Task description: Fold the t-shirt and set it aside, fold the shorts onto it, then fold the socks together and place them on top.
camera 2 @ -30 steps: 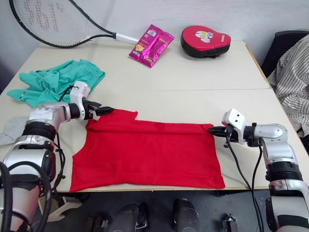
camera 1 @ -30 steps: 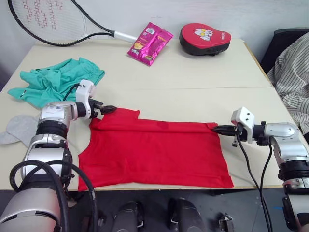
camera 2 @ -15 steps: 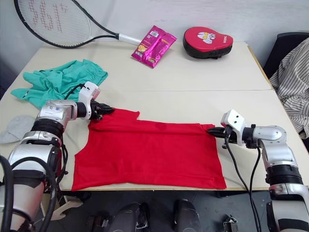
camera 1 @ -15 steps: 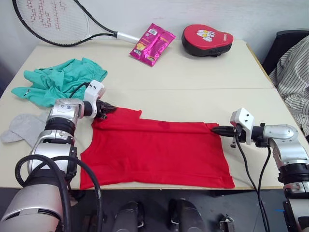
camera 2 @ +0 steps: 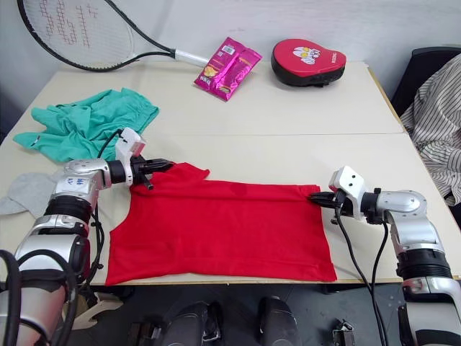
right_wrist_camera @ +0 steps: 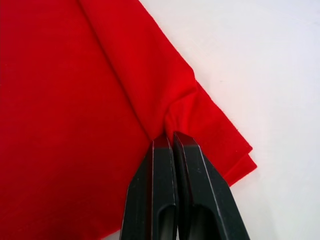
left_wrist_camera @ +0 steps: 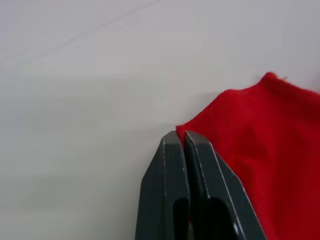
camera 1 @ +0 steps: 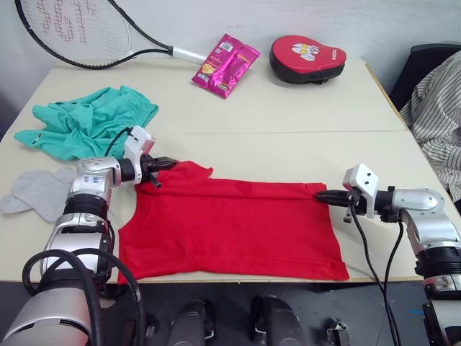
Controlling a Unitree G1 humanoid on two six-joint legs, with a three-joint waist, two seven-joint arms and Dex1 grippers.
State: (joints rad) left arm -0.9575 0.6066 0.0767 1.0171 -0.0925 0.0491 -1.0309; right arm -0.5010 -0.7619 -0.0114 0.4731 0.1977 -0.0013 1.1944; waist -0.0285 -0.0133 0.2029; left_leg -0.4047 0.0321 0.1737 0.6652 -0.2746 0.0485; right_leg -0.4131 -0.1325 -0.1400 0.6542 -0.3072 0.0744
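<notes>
I see right gripper [right_wrist_camera: 173,134] pinching the red t-shirt [camera 1: 238,227] corner | left gripper [left_wrist_camera: 183,133] fingers pressed together on its edge, cloth pinched between | risk: lopsided lift, shirt drags.

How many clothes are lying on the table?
3 kinds: the red t-shirt spread at the front edge, the teal shorts bunched at the far left, and grey socks at the left edge. The socks overlap, so I cannot count them surely.

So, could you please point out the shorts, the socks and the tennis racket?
shorts [camera 1: 90,122], left eye view, middle of the crumpled teal cloth.
socks [camera 1: 37,193], left eye view, middle of the grey knit.
tennis racket [camera 2: 68,32], right eye view, strings.
</notes>
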